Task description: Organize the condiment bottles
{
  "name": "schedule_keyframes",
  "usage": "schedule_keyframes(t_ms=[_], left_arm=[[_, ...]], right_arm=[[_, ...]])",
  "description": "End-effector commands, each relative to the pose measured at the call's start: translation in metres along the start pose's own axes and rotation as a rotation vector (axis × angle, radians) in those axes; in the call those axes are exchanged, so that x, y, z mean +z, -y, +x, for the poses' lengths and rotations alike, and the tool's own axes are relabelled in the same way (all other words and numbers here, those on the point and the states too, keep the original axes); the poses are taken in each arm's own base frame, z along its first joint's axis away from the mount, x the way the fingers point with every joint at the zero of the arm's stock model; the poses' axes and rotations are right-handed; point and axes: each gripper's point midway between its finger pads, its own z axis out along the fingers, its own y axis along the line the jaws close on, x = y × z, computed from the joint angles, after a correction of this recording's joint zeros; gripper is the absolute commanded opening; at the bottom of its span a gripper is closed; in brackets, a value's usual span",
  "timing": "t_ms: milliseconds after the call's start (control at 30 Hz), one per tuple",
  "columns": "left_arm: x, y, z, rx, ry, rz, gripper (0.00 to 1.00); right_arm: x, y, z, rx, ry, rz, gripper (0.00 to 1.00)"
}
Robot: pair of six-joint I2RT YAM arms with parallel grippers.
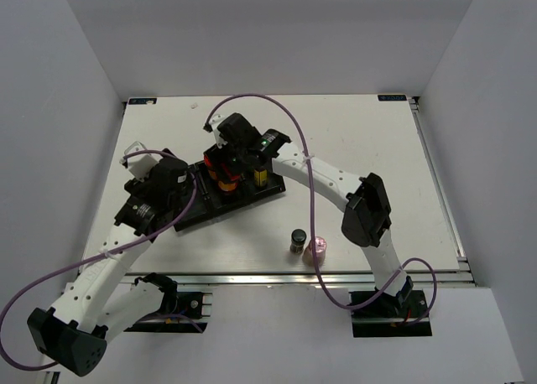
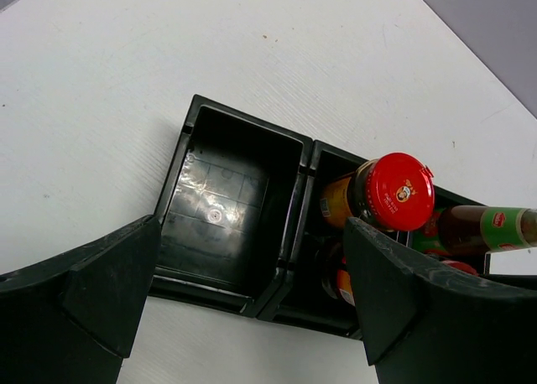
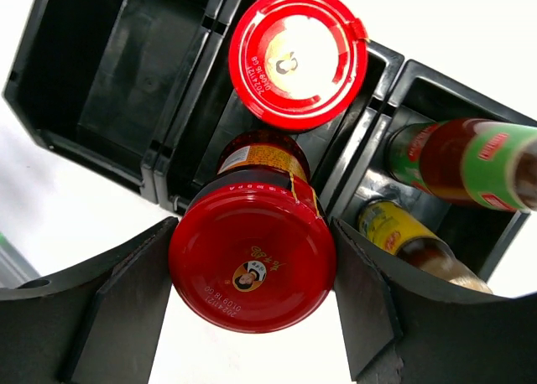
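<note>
Right wrist: right gripper (image 3: 252, 271) clamped on a red jar (image 3: 252, 254), one finger (image 3: 126, 304) pressed against each side of its lid. Jar is over the near end of the tray's (image 3: 101, 82) middle compartment, with its body reaching down inside. Cannot tell whether it rests on the floor. Second red jar (image 3: 298, 57) stands at the far end of the same compartment, lid up. Two sauce bottles (image 3: 466, 162) are side by side in the right-end compartment, both upright.

Left wrist: left gripper (image 2: 252, 288) released, fingers wide apart, nothing between them. It hovers over the tray's left end, about above the outer edge of the left compartment.

Top external: tray lies slanted, left of centre on the table (image 1: 377, 149), and both arms meet over it. Dark jar (image 1: 298, 240) and pink jar (image 1: 318, 249) stand upright on the table outside the tray, near the front edge. They are just beside each other; cannot tell if they touch.
</note>
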Motion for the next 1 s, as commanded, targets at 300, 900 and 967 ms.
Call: schedule_keyframes(t_ms=[300,900,967], left_arm=[[-0.001,-0.01,-0.003,-0.01,0.024,-0.028,0.98],[0.003,-0.002,0.002,-0.001,-0.002,-0.016,0.98],[0.003,0.003,0.003,0.004,-0.016,-0.004,0.98]], right_arm=[[0.008,-0.003,-0.041,-0.006,0.137,-0.017,0.33],[0.015,-0.004,-0.031,0.005,0.106,-0.018,0.89],[0.01,-0.007,-0.035,0.007,0.117,-0.033,0.89]])
